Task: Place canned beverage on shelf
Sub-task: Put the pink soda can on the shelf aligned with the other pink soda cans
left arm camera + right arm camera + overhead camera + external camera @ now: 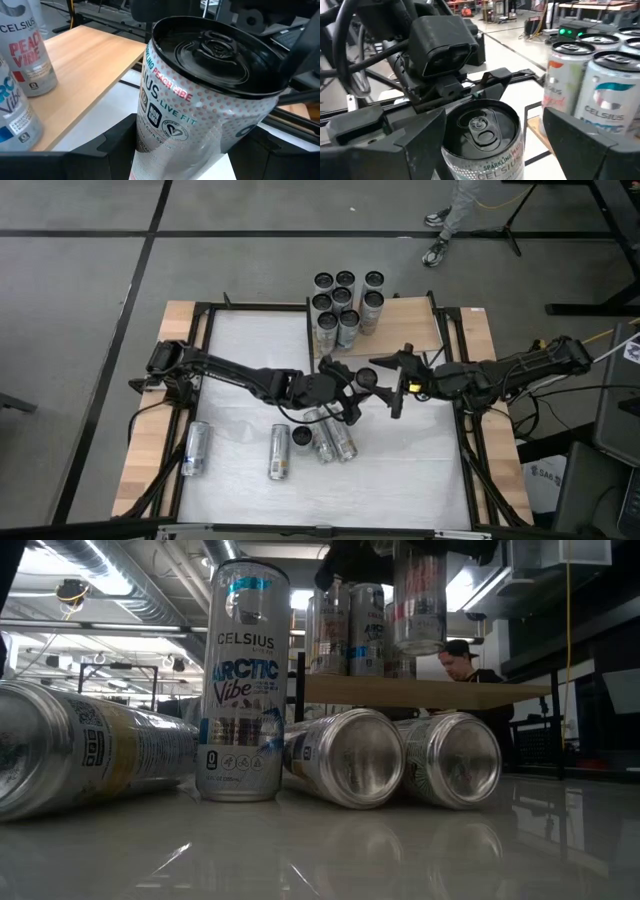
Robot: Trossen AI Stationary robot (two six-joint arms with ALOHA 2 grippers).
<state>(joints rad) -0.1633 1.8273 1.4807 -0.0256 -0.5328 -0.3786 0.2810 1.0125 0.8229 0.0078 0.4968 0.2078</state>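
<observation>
Surface: a glossy white tabletop (400, 480), edged on both sides by pale wooden strips (140, 460) and framed in black metal. Can reflections are seen in it in the low view.

Nearest, four cans are found lying on their sides: one at the left (197, 448), one beside it (279, 452), and a touching pair (335, 438) shown end-on in the low view. One Arctic Vibe can (243, 680) is stood upright just beside that pair. Loose on the table: five.

Mid-table, the held can (200, 100), a Peach Vibe, is gripped upright by the left gripper (352, 388), whose fingers are closed tight against its sides. It is carried clear of the tabletop, raised above board level in the low view and just in front of the shelf's near edge. The right gripper (396, 388) is set at the same can from the opposite side. Its fingers are spread partway to either side of the rim, and a gap is visible on at least one side, so no grip is noted.

Further back, the shelf (405, 325), a pale wood board on black posts, is placed at the table's far edge. Eight cans (345, 300) are clustered upright on its left half, and its right half is bare wood.

Room: grey floor (80, 280) crossed by dark lines. Ceiling ducts and strip lights are noted in the low view, with a person (462, 660) seated beyond the shelf. Another person's legs (450, 220) are seen past the table's far side.
</observation>
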